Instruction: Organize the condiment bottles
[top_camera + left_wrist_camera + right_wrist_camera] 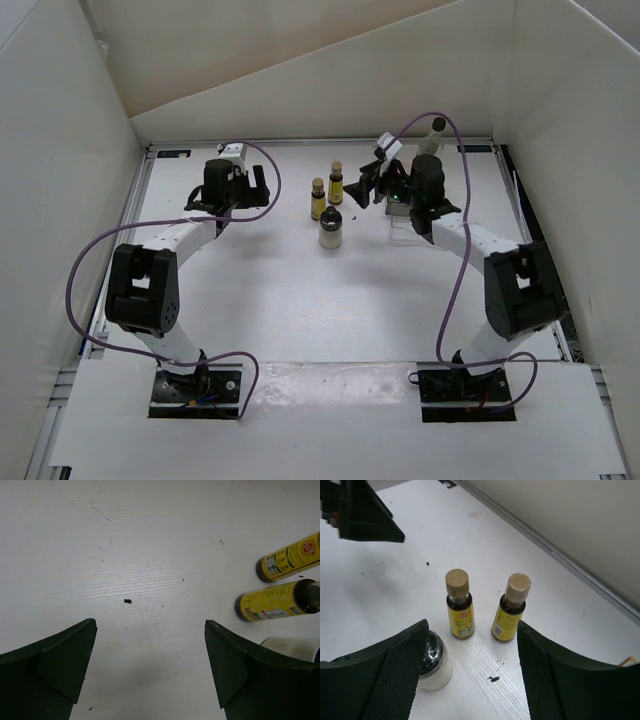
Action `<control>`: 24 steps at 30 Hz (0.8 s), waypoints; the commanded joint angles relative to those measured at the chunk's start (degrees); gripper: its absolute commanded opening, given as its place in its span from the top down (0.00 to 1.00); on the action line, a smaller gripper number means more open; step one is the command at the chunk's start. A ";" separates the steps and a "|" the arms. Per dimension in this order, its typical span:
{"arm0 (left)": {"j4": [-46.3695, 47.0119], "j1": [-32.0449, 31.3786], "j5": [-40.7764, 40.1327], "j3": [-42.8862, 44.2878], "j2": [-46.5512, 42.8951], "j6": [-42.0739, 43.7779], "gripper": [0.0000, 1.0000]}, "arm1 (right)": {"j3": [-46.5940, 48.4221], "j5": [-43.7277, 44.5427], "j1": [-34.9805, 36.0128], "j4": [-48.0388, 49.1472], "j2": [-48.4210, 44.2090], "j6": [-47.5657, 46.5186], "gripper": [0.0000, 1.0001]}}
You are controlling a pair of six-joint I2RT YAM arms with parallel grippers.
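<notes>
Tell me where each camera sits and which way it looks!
Top external: high above, behind the arms, facing down at the table; both whole arms show, left gripper and right gripper.
Left wrist: on the left arm, facing slantwise down at the table; its open gripper's fingers show below.
Right wrist: on the right arm, facing slantwise down at bottles; its open gripper's fingers show below.
Shared: all three see the yellow bottles and squat whitish bottle.
</notes>
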 commanded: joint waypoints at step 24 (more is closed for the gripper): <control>-1.34 2.03 0.79 5.06 1.86 0.37 0.00 | 25.02 -0.59 -0.52 0.11 26.53 3.91 0.26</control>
